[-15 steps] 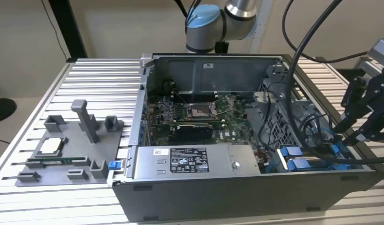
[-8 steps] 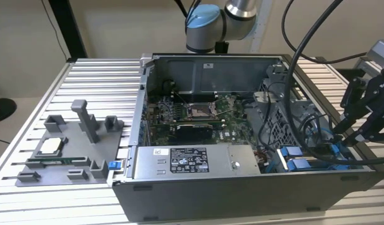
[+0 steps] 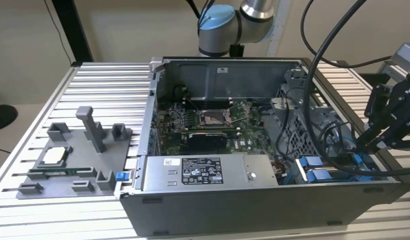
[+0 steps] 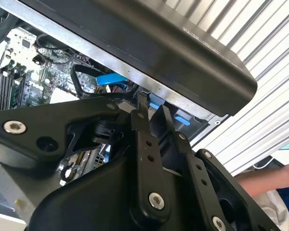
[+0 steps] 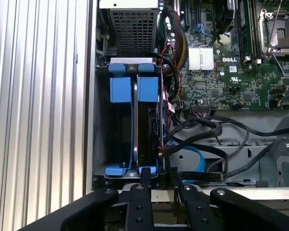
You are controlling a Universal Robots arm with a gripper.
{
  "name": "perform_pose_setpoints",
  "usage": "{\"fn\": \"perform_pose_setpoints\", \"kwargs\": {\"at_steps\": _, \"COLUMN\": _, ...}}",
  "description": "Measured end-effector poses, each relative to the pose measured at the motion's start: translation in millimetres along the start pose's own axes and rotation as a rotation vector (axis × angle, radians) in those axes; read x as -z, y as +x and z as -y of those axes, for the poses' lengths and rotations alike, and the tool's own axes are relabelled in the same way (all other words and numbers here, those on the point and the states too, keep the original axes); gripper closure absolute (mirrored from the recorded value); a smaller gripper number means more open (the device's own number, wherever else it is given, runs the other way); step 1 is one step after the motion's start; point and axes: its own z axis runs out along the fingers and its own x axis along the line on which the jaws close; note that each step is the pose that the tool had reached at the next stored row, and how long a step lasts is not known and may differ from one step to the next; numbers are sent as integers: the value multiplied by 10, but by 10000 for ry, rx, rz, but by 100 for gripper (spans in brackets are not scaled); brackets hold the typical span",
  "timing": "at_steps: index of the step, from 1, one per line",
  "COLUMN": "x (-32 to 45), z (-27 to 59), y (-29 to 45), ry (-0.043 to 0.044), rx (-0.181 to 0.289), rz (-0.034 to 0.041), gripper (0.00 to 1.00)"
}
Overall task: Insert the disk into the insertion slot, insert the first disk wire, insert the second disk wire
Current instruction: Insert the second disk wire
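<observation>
Gripper: black metal linkage with round silver screw heads, closest to the lens in both wrist views. It hangs at the lower right of the exterior view, over the end of the drive bay. It is open and has hold of nothing.
Insertion slot: rectangular grey sheet-metal bay with bright blue plastic clips, in the computer case's corner at the exterior view's lower right.
Disk: stands on edge inside the slot in its blue carrier frame, with a thin silver edge beside a dark flat face.
Blue flat cable: a smooth ribbon curving just beside the bay, among black cables.
Computer case: dark grey metal box, lying open.
Motherboard: green, with small white print too fine to read and a square socket at its middle.
Heat sink: silver, finely ribbed.
Power supply: grey box with a black-and-white printed label, lower middle of the exterior view.
Table: ribbed aluminium slats.
Fixture tray: matte grey plastic with upright posts, at the exterior view's left.
Robot arm: pale blue and silver joint, top middle of the exterior view.
Clothing: blue cloth on a person's body, seen beyond the table's edge in the second wrist view.
</observation>
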Motion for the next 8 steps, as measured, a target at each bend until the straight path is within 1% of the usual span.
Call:
{"fn": "perform_pose_setpoints", "kwargs": {"at_steps": 5, "x": -10, "z": 2, "y": 0, "ry": -3, "rx": 12, "rz": 55, "gripper": 0}}
{"fn": "perform_pose_setpoints", "kwargs": {"at_steps": 8, "x": -14, "z": 3, "y": 0, "ry": -6, "rx": 28, "rz": 128, "gripper": 0}}
